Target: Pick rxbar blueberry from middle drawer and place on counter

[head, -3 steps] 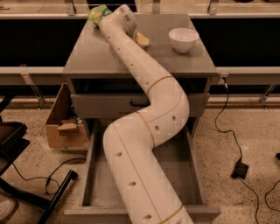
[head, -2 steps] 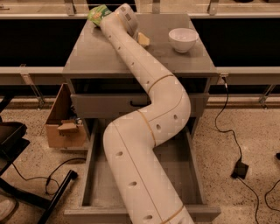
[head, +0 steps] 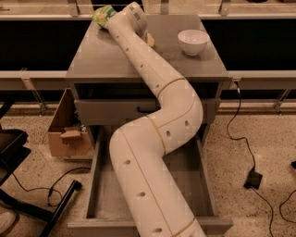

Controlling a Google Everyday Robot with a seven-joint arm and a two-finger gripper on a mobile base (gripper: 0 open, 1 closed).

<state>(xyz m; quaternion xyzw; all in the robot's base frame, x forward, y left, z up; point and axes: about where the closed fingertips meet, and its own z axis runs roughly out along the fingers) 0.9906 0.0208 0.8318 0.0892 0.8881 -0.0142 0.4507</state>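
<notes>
My white arm passes over the open middle drawer (head: 99,194) and reaches across the counter (head: 97,55) to its far left corner. The gripper (head: 134,11) is at the arm's far end, over the counter's back edge and next to a green crinkly snack bag (head: 102,14). The rxbar blueberry is not in view. The arm covers much of the drawer's grey inside, and the part that shows holds nothing.
A white bowl (head: 193,40) stands at the counter's back right. A small tan item (head: 149,40) lies beside the arm. A shallower drawer front with a black handle (head: 143,110) is shut. A cardboard box (head: 67,132) and cables (head: 245,148) are on the floor.
</notes>
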